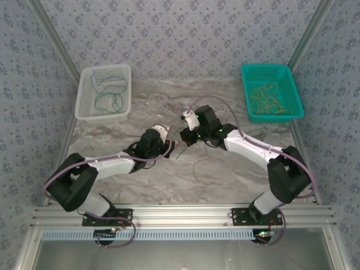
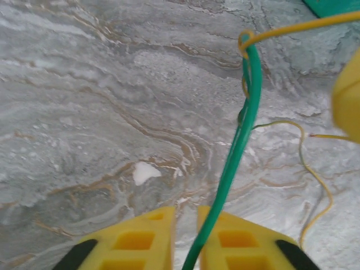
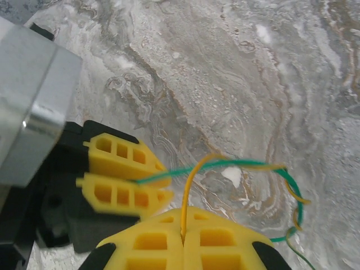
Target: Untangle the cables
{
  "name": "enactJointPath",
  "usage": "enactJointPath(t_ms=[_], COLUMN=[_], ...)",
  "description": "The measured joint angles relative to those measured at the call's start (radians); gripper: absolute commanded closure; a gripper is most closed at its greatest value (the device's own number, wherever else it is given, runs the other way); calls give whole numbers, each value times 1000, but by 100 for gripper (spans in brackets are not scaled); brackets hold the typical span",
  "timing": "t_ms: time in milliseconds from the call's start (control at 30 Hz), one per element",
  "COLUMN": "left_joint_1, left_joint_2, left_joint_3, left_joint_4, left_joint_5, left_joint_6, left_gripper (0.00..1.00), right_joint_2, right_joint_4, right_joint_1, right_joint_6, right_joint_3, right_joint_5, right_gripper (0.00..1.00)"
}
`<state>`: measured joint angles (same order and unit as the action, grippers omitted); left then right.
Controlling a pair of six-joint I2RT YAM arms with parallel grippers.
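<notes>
A green cable [image 2: 236,146] and a yellow cable [image 2: 292,27] are twisted together above the marble table. In the left wrist view, my left gripper [image 2: 185,216] is closed to a narrow gap, with the green cable running up from between its yellow fingers. My right gripper [image 3: 183,216] is shut on the yellow cable [image 3: 188,185], which arches up and crosses the green cable [image 3: 225,164]. The left gripper's fingers [image 3: 126,177] are closing around the green end just left of it. From above, the left gripper [image 1: 171,144] and right gripper [image 1: 188,136] nearly meet at mid-table.
A white basket [image 1: 104,68] at the back left holds green cables [image 1: 109,101]. A teal basket [image 1: 269,68] at the back right holds yellow cables [image 1: 270,101]. Another thin loose cable [image 1: 197,166] lies on the table in front of the grippers.
</notes>
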<state>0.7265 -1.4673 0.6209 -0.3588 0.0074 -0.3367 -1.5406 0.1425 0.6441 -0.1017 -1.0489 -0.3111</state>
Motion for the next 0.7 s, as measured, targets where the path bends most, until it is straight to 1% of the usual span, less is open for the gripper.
enactJointPath(t_ms=[167, 367, 700], left_joint_1=[-8, -61, -145], left_joint_2=[48, 152, 264], left_joint_3=[2, 2, -45], left_joint_4=[45, 92, 177], left_joint_5=[-70, -144, -245], left_joint_6=[22, 23, 14], left_gripper=[100, 100, 100], right_joint_2=[61, 136, 246], right_joint_4=[4, 7, 31], right_joint_1=[-54, -125, -217], right_joint_6=[-7, -7, -11], right_joint_3=[33, 67, 134], right_joint_5=[-1, 0, 17], right_gripper=[100, 100, 100])
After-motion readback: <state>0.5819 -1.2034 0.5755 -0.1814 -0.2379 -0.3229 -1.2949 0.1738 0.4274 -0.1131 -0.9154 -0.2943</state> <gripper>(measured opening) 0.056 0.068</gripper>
